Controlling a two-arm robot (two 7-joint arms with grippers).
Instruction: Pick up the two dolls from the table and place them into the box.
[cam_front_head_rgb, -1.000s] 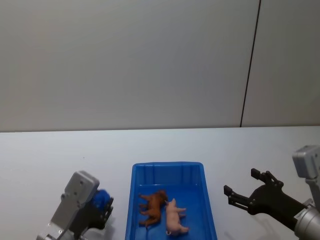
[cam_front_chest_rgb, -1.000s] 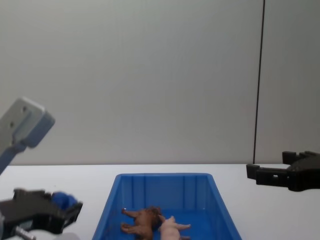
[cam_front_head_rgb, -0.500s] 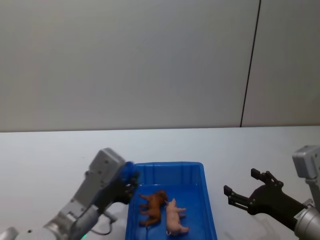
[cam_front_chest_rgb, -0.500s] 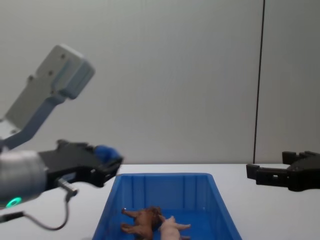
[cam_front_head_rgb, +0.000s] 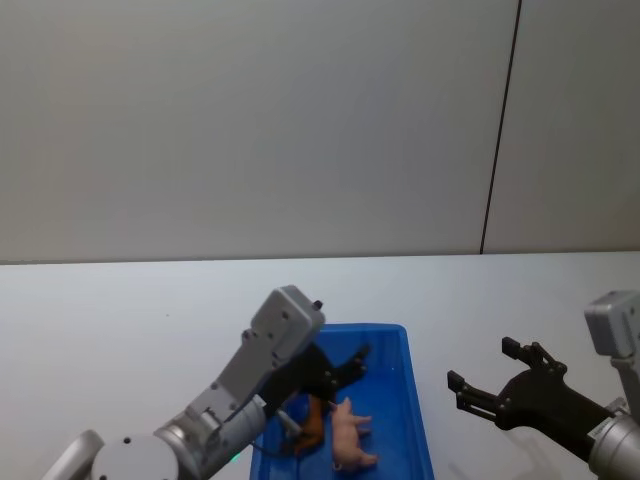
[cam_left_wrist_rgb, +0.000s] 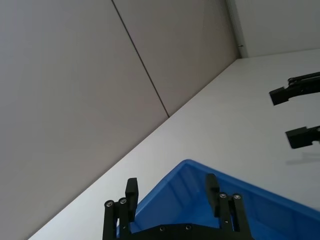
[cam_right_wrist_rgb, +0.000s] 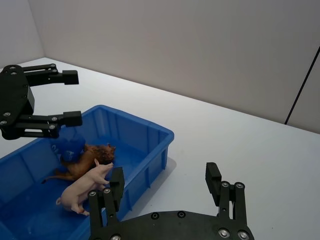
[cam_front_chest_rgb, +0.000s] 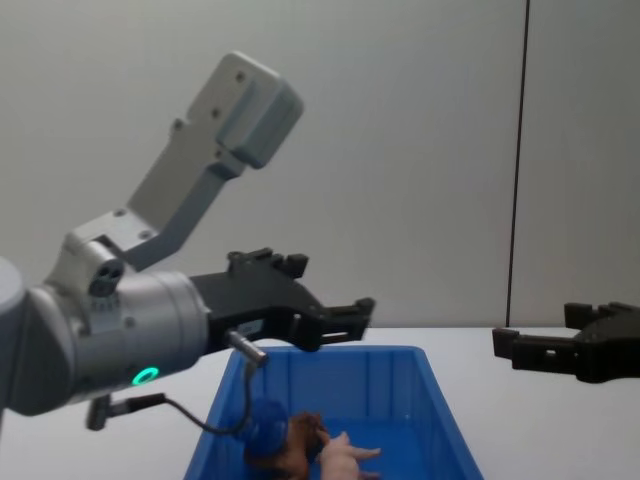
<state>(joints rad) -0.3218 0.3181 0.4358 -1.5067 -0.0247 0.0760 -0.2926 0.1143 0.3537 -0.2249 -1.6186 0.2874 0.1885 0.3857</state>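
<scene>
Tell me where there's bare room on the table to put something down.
The white table is bare left of the blue box, behind it toward the wall, and between it and the right gripper. The box's near half is crowded: lion, pig, blue object, left gripper overhead.

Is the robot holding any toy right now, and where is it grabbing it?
No. Both the left gripper and the right gripper are open and empty. The pig and lion already lie in the blue box.

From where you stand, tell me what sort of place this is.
Probably a robot test bench: a bare white table, plain grey wall panels, and one blue bin of toy animals.
</scene>
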